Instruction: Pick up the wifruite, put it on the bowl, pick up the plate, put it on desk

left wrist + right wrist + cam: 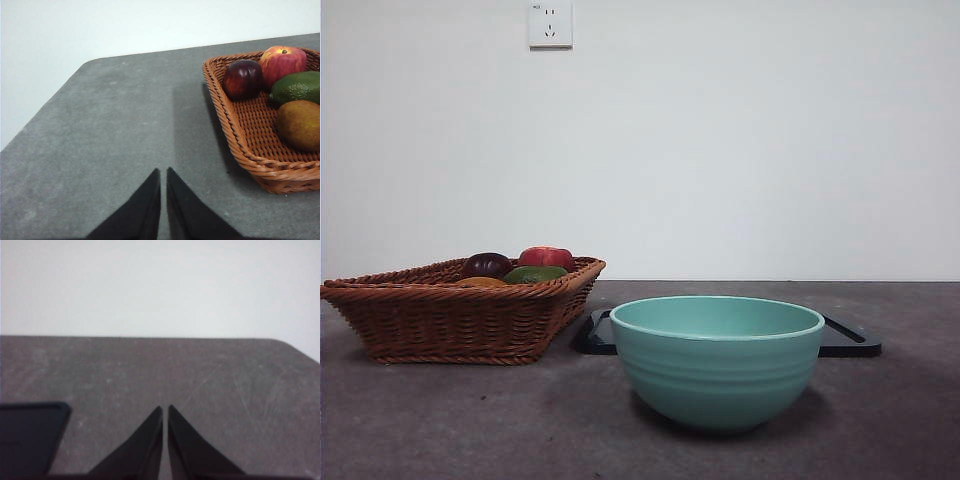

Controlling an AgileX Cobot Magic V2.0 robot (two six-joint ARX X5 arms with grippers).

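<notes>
Two grippers, left gripper [163, 172] and right gripper [165, 410], each with jaws together, holding nothing, over bare desk [440, 420]. One wicker basket [250, 145] near a desk corner holds four fruits. One teal bowl [717, 365] stands empty before one dark tray [848, 340].

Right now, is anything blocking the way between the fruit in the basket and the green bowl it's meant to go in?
Nothing visible does. The basket stands beside the bowl with bare desk between them, and the bowl is open on top. The dark tray lies behind the bowl. The left gripper and right gripper wait over bare desk.
</notes>
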